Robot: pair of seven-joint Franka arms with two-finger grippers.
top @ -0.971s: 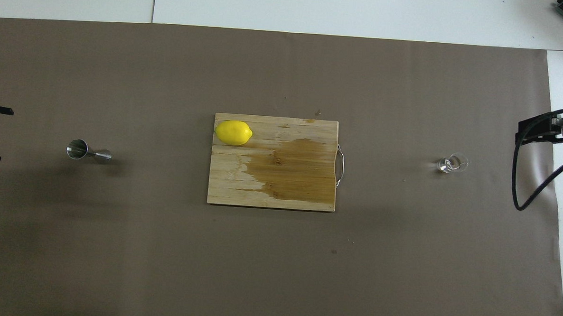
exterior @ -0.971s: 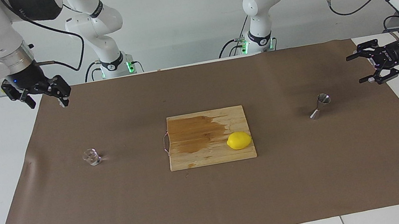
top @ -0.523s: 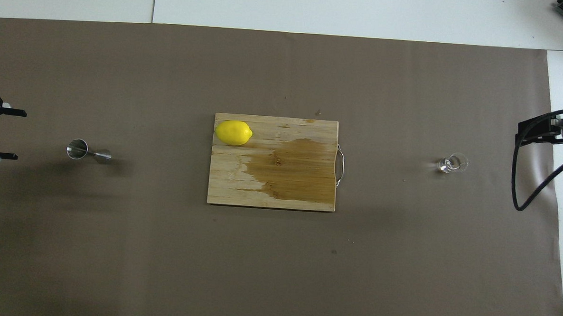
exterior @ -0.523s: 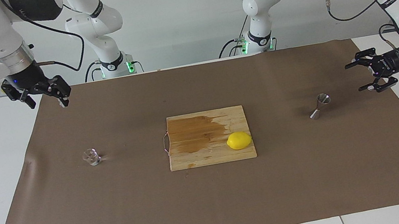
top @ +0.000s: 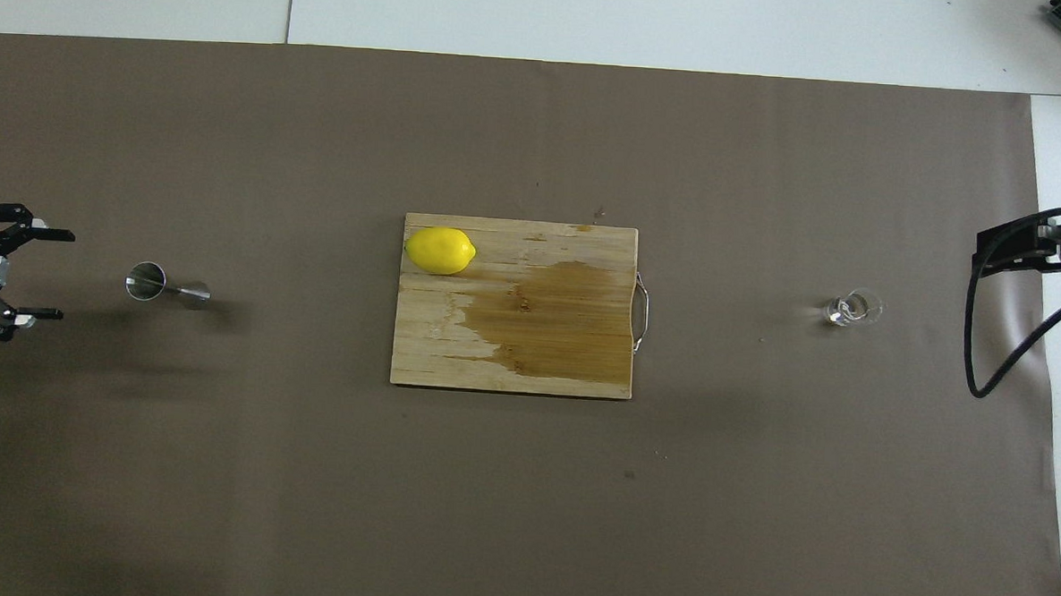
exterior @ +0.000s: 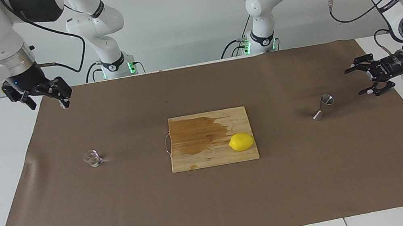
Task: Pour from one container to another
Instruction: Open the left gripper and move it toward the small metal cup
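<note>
The steel hourglass jigger (exterior: 322, 107) (top: 148, 282) stands on the brown mat toward the left arm's end of the table. My left gripper (exterior: 353, 82) (top: 66, 275) hovers low over the mat edge just beside it, lying level and open, its fingertips pointing at the jigger with a gap between them and it. The tiny clear glass cup (exterior: 92, 158) (top: 852, 308) stands on the mat toward the right arm's end. My right gripper (exterior: 49, 105) hangs open and empty high over the middle of the mat's edge at that end, well apart from the cup.
A wooden cutting board (exterior: 213, 156) (top: 438, 361) with a dark wet patch lies mid-table. A yellow lemon (exterior: 241, 141) (top: 440, 250) rests on its corner toward the jigger. The brown mat (exterior: 217, 204) covers most of the white table. A black cable (top: 998, 354) loops over the cup's end.
My left gripper has moved in over the mat edge toward the jigger and a little lower, staying open. The right arm, cup, jigger and lemon have not moved.
</note>
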